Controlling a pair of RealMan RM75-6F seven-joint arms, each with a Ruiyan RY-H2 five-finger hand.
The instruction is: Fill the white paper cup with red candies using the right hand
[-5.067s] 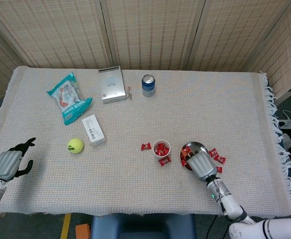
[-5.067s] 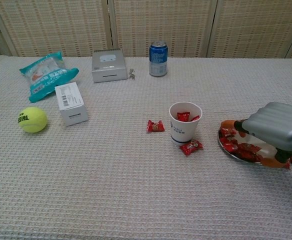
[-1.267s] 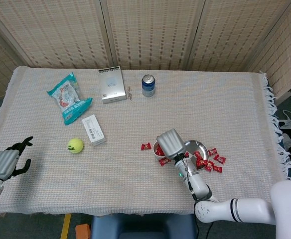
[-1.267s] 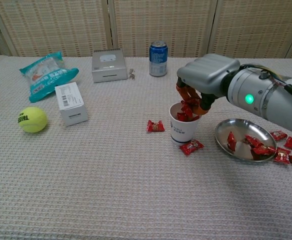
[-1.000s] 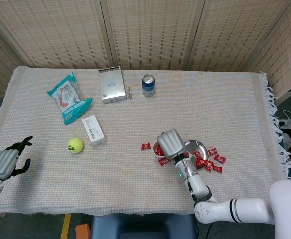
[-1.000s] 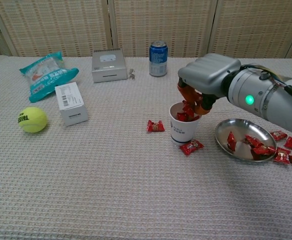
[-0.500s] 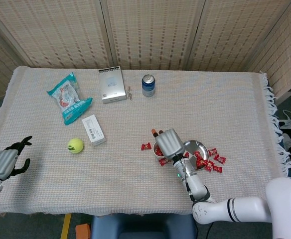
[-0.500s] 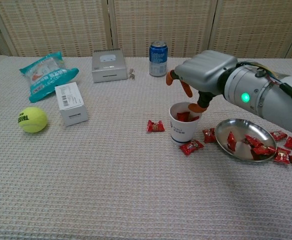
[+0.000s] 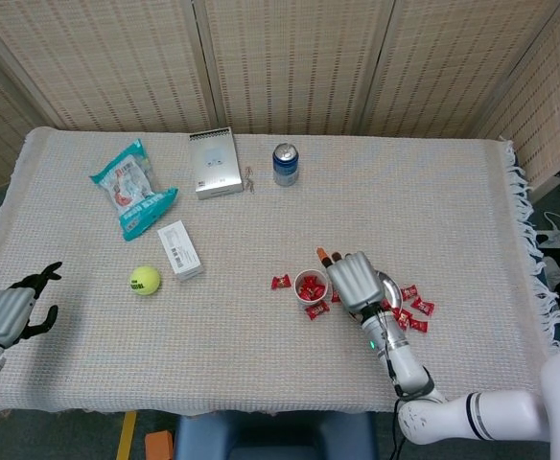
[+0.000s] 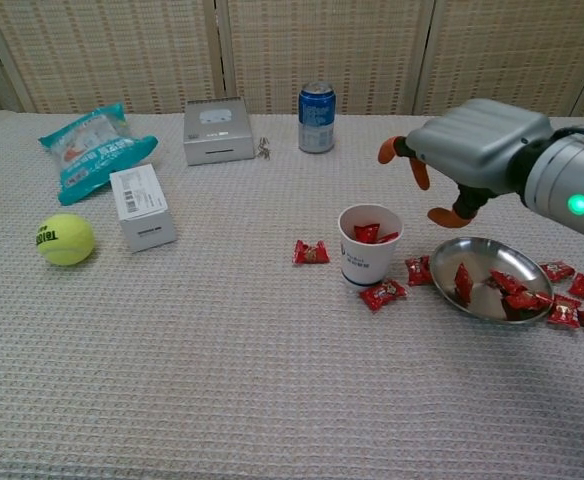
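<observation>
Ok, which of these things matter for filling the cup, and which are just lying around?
Job: white paper cup, red candies, metal dish, right hand.
Lying about: tennis ball, snack bag, white box, grey box, soda can.

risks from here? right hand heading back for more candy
1. The white paper cup looks light, and the right robot hand hovers open close beside it; a brush on the next pass might tip it.
2. Loose red candies lie around the cup's base and beside the metal dish; more may spill with each drop.
</observation>
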